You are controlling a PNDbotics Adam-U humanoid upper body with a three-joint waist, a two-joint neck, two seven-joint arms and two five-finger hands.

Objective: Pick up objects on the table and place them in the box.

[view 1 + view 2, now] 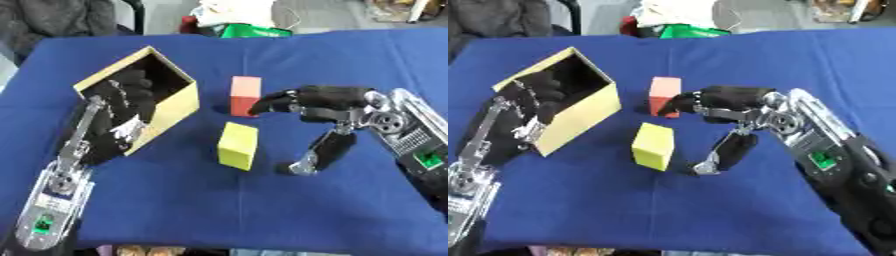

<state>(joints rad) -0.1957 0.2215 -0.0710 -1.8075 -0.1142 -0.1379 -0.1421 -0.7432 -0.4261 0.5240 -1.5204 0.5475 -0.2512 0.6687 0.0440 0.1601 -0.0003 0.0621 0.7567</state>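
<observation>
Reaching over the blue table [262, 210], the right hand [328, 102] spreads wide, its fingers [267, 104] hovering near the red block [245, 95]. A yellow block [237, 146] stands just below. The left hand [118, 107] hovers open above the box [175, 107].

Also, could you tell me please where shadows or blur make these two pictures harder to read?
Left eye view: the open tan cardboard box is dark inside, so the black left hand at its opening blends in; the yellow block casts a soft shadow on the blue tablecloth. Right eye view: the right hand by the red block looks soft-edged.
</observation>
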